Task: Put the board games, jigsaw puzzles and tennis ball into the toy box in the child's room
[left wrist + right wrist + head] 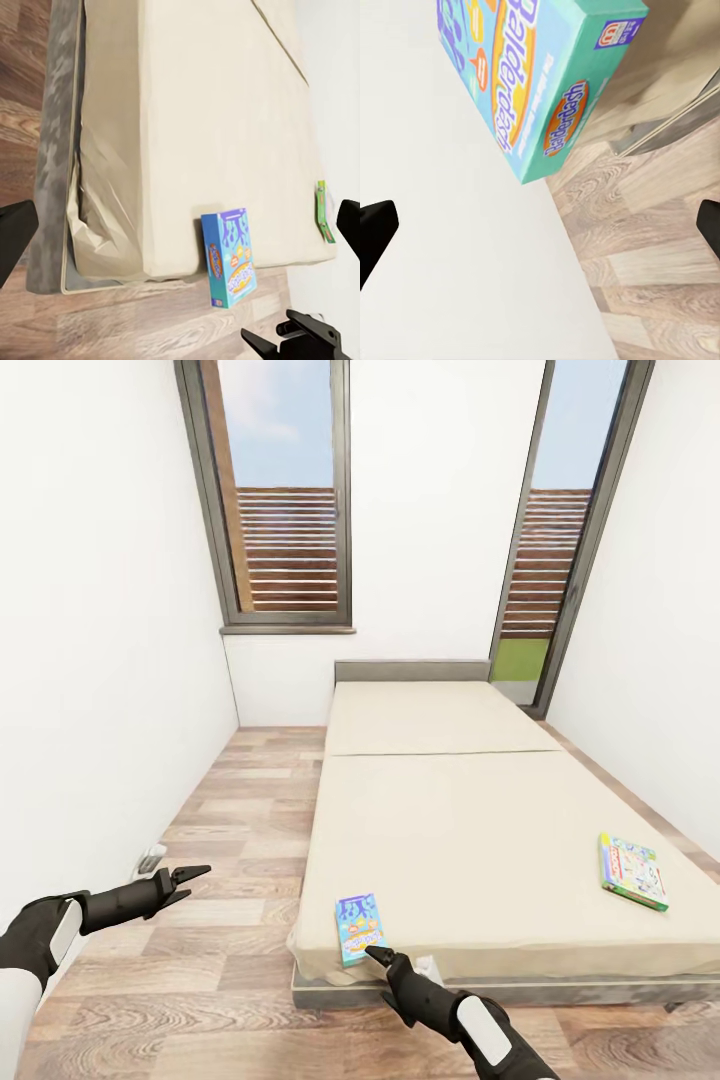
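Right claw [379, 956] low at the foot of the bed [480, 830], fingers wide open, tips just short of the blue game [359, 927]. Wrist view: two dark fingertips at the frame's far edges, nothing between them; holding nothing. Just ahead of that claw, blue game [536, 71] flat on the beige mattress, its near end overhanging the mattress edge [229, 259]. Plank floor [200, 920] under and beside the claw.

Left claw [190, 878] out over the floor well to the left of the right claw, apart from the bed, fingers wide open, empty.

Farther along the mattress, well off to the right of the right claw, green-edged game [632, 871] flat near the bed's right side. In the left wrist view, a thin green sliver [324, 212] at the mattress's far edge.

Beyond, grey headboard [412, 670], white wall, two tall dark-framed windows [285, 500].
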Available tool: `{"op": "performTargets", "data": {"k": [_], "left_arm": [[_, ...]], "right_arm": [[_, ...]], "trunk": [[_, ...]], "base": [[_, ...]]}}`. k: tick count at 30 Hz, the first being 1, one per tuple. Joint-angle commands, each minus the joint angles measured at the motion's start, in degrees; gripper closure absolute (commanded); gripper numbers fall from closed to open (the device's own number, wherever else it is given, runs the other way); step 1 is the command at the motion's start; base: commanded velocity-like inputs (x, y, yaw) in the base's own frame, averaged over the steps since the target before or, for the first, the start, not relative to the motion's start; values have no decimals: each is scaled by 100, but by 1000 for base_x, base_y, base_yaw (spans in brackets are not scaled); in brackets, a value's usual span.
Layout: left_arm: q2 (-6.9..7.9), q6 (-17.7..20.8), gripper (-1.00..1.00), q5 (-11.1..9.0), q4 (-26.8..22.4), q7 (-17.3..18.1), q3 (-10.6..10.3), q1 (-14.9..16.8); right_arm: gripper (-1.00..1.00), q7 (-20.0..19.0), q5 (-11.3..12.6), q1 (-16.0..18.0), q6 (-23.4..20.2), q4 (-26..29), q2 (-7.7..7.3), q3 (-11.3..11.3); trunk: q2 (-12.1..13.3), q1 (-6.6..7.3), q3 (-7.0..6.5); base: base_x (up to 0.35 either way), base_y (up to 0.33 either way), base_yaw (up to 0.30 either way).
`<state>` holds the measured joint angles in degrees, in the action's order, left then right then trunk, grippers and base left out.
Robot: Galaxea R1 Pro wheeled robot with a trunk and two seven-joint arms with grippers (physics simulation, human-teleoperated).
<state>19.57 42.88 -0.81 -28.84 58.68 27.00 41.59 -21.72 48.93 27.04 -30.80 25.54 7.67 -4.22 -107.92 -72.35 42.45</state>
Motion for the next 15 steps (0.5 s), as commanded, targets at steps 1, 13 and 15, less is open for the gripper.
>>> {"op": "performTargets", "data": {"k": [1, 13, 15], "left_arm": [[-2, 64, -100, -7, 1, 12, 16, 3], [-13, 112, -100, -7, 1, 12, 16, 0], [-10, 113, -100, -7, 1, 12, 16, 0]], "right_arm": [[-100, 0, 12, 3, -49, 2, 6, -42], [-100, -4, 11, 1, -49, 3, 6, -36], [-100, -5, 11, 0, -49, 3, 6, -37]], "trunk": [[-3, 1, 6], [-3, 1, 6], [-3, 1, 6]], "base": [[0, 0, 0], [0, 0, 0], [0, 0, 0]]}}
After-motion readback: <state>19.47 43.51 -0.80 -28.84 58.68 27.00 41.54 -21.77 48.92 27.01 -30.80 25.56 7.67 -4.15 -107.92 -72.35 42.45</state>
